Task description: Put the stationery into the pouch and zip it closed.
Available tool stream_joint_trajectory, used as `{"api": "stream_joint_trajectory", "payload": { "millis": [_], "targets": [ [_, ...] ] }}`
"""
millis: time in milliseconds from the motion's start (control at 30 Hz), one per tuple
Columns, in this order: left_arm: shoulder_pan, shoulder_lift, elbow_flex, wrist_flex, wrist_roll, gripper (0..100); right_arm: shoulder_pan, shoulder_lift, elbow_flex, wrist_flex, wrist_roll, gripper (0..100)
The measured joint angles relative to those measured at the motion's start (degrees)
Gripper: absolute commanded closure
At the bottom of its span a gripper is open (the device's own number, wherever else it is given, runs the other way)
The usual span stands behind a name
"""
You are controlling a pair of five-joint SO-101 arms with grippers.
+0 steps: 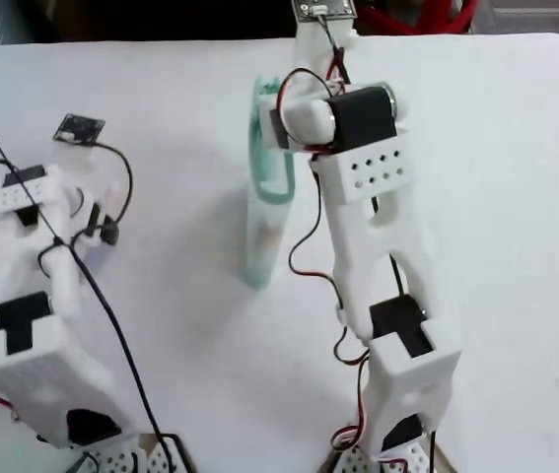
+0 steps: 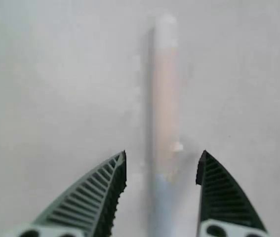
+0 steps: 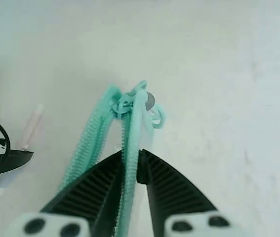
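- Pouch [image 1: 262,232]: mint-green with its zip undone, it is sitting near the middle of the desk [image 1: 496,197], just beside the right arm's wrist. It appears to be standing on edge rather than lying flat. I am holding it up by the zip edge so that the mouth is gaping for loading.
- Right gripper [image 3: 130,157]: the jaws are pinching one side of the zip tape and are nearly closed, with only the tape between them. The slider [image 3: 122,105] is sitting at the far end of the zip, which I judge is leaving the whole opening free.
- Pale pen [image 2: 164,94]: it is lying flat on the desk on the left arm's side, apart from the pouch and not yet inside it.
- Left gripper [image 2: 162,155]: it is wide open and holding nothing. I am hanging it over the pen with one jaw on each side of the barrel, set across its length so that closing should be catching it squarely.
- Step in hand, as I am judging it: I am picking up the pen. Carrying it to the pouch and closing the zip are both to come.
- Risk I am weighing: the slim, round barrel may be rolling away from the jaws as they close.
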Motion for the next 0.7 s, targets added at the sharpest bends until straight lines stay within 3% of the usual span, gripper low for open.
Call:
{"api": "stream_joint_trajectory", "payload": {
  "millis": [233,500,700],
  "targets": [
    [1.67,9.58,-9.58,1.58,2.29,82,0.00,0.00,0.00,0.00,0.00,98.1],
    [3.08,21.80,-27.96,16.70,2.29,98,-0.09,0.00,0.00,0.00,0.00,98.1],
    [3.16,28.92,-40.97,26.29,2.29,98,-0.09,0.00,0.00,0.00,0.00,98.1]
  ]
}}
